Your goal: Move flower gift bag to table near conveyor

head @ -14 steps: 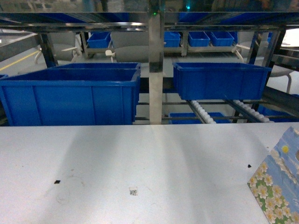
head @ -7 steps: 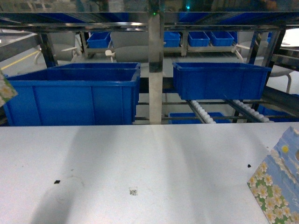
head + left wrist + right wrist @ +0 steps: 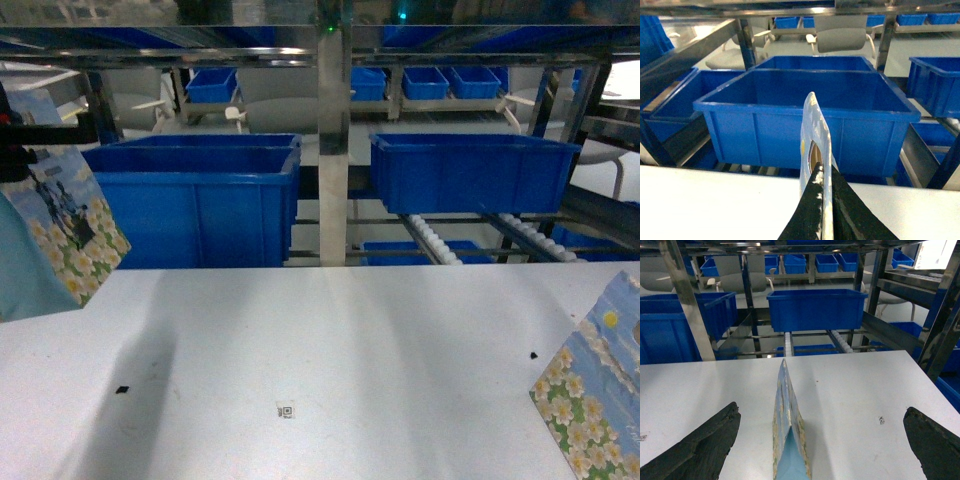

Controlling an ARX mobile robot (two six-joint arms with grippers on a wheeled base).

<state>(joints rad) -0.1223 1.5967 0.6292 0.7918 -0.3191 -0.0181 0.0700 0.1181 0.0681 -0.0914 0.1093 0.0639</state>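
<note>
Two flower gift bags show. One (image 3: 72, 222) hangs at the far left of the head view, above the left edge of the table (image 3: 350, 340). My left gripper (image 3: 824, 172) is shut on its top edge (image 3: 814, 131), with the bag seen edge-on in front of a big blue bin. The other flower gift bag (image 3: 595, 395) stands on the table at the lower right. In the right wrist view this bag (image 3: 787, 432) sits between the wide-open fingers of my right gripper (image 3: 821, 411), closer to the left finger (image 3: 707, 445) and touching neither. The conveyor (image 3: 440, 242) runs behind the table.
Large blue bins (image 3: 200, 200) (image 3: 470, 172) sit on the roller racking just past the table's far edge. A steel upright (image 3: 333, 150) stands between them. Smaller blue bins (image 3: 425, 82) line the back shelves. A small code mark (image 3: 286, 409) and black specks (image 3: 122, 389) lie on the tabletop.
The bag in my left gripper has come into the head view from the left edge and moved rightward. The bag at the lower right has stayed put.
</note>
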